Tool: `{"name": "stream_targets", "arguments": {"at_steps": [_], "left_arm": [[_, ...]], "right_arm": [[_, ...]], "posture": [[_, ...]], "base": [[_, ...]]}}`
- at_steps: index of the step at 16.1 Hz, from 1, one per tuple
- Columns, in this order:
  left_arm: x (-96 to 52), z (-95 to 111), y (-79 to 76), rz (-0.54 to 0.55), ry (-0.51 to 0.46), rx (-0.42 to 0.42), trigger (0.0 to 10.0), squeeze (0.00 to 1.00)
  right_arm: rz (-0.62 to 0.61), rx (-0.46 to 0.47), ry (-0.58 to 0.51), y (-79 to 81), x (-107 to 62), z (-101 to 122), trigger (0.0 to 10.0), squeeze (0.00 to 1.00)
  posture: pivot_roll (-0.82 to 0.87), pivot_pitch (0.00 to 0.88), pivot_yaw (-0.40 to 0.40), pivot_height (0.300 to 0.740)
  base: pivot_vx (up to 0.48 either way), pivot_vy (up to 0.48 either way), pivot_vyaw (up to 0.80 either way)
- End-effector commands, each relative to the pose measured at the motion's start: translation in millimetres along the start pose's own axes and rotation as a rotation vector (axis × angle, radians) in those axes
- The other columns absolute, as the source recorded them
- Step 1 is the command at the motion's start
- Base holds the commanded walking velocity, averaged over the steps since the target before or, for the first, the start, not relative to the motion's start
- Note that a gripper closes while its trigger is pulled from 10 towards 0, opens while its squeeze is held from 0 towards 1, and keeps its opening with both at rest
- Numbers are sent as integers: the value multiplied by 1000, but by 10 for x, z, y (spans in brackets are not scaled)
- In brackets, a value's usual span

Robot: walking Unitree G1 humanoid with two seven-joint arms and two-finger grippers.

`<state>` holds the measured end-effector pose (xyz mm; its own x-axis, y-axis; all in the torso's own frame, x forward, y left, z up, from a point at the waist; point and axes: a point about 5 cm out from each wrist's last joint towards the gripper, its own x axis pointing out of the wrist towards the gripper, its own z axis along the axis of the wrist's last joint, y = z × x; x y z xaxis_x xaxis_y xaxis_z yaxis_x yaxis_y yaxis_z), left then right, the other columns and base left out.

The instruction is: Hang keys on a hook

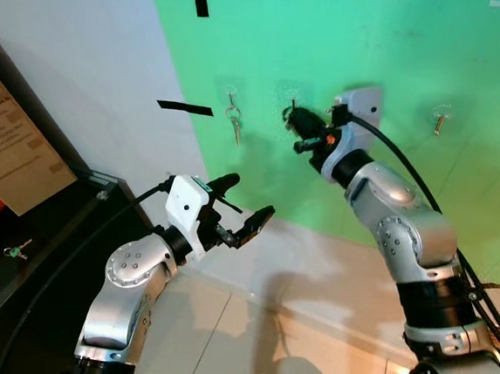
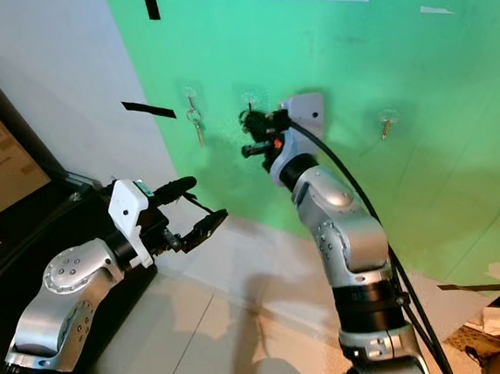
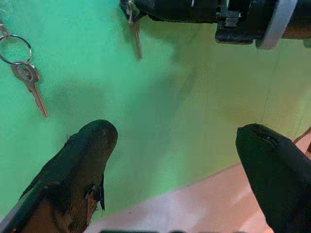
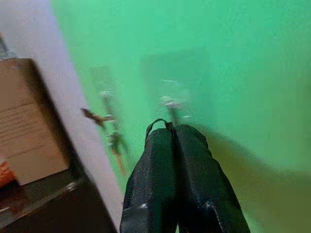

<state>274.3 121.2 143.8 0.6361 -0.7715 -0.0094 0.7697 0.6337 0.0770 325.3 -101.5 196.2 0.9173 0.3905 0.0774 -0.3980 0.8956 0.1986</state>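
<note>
The right gripper (image 1: 297, 123) is clenching a small metal key ring (image 4: 156, 125), pressing it toward the middle clear adhesive hook (image 4: 170, 104) on the green wall (image 1: 378, 44). The ring is sitting just beside the hook tip, not yet over it.

Risk: releasing now is likely dropping the keys to the floor, or pushing is peeling the hook loose.

The left gripper (image 1: 239, 207) is hanging spread apart, holding nothing. Another set of silver keys (image 1: 235, 123) is hanging on the left hook.

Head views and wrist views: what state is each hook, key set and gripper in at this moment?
Left hook: keys hanging on it.
Middle hook: no keys on it yet.
Right hook: bare.
Right gripper: shut on key ring, raised to the middle hook.
Left gripper: open, holding nothing.
Green-tagged key: lying on the black cabinet.
</note>
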Motion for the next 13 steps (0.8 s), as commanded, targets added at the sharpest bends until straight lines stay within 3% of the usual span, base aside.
{"name": "stream_targets", "arguments": {"at_steps": [1, 6, 9, 10, 13], "left_arm": [[-22, 64, 33, 7, -13, 23, 10000, 0], [-6, 82, 15, -10, -10, 20, 10000, 0], [-1, 92, 19, -12, -11, 21, 10000, 0], [3, 104, 26, -6, -17, 24, 10000, 0], [23, 135, 60, 37, -60, 9, 10000, 0]], "right_arm": [[-23, 3, -2, -17, 20, 11, 10000, 0], [-58, -39, 116, -90, -16, -168, 10000, 0], [-43, -26, 110, -68, -39, -182, 10000, 0], [-48, -12, 95, -80, -54, -169, 10000, 1000], [-54, -51, 61, -149, -168, -168, 10000, 1000]], "posture": [[-124, 0, 98, 740], [-131, 0, 108, 740], [-133, 0, 114, 740], [-136, 0, 116, 740], [-138, 0, 114, 740]], "base": [[0, 0, 0], [0, 0, 0], [0, 0, 0], [0, 0, 0], [0, 0, 0]]}}
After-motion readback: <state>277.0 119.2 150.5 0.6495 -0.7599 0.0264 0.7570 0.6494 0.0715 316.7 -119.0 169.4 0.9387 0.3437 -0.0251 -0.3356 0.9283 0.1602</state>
